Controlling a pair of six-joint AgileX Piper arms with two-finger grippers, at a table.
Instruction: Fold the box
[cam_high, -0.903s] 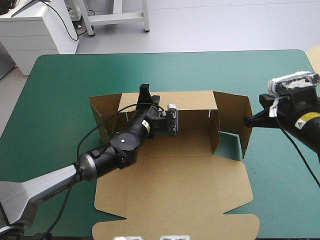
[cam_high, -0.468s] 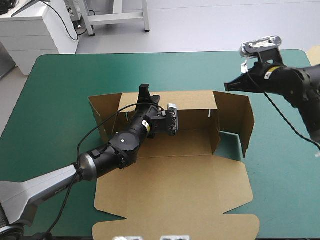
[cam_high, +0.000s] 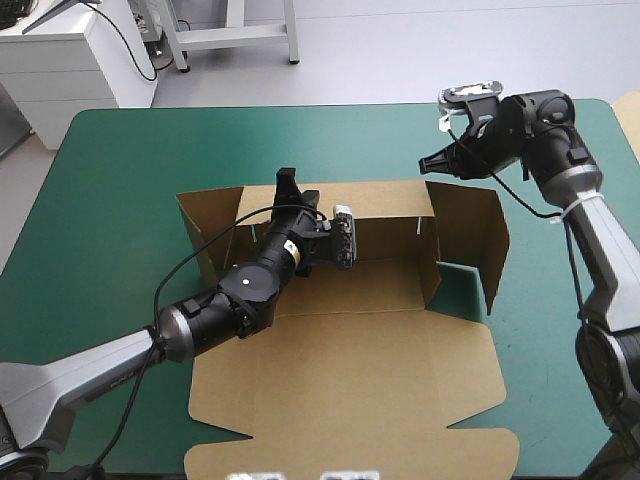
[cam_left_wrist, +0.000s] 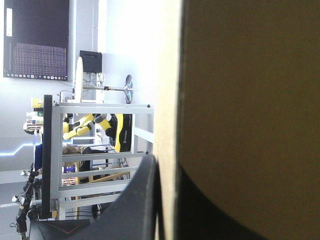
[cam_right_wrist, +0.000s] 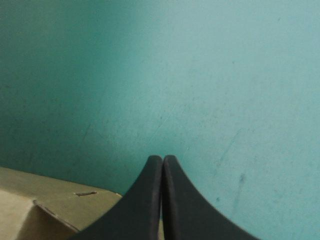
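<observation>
Teal-green cover (cam_high: 120, 200) carries the box (cam_high: 345, 290) at table centre: brown board, partly raised. The rear wall (cam_high: 385, 215) stands upright at 12 o'clock of the floor. The lid panel (cam_high: 340, 390) lies flat at 6 o'clock, toward the near edge. The right flap (cam_high: 470, 235) is raised at 3 o'clock and the left flap (cam_high: 208, 232) at 9 o'clock.

Left gripper (cam_high: 289, 182) pinches the rear wall's top edge. In the left wrist view one black finger (cam_left_wrist: 142, 200) lies flat against the board. Judged purpose: to keep the wall vertical while the side flaps are turned in.

Right gripper (cam_high: 427, 166) is pressed together and empty. It sits at about 1 o'clock of the box, close by the rear right corner. Its own view shows the arch (cam_right_wrist: 162, 159) over bare cover, with a board corner just beside the fingers. It is probably lining up to nudge the right flap inward with a closed tip.

Obstruction: the left arm (cam_high: 225, 300) lies diagonally across the floor and the lid's 10 o'clock corner. The lid likely cannot rise while the arm is there.
</observation>
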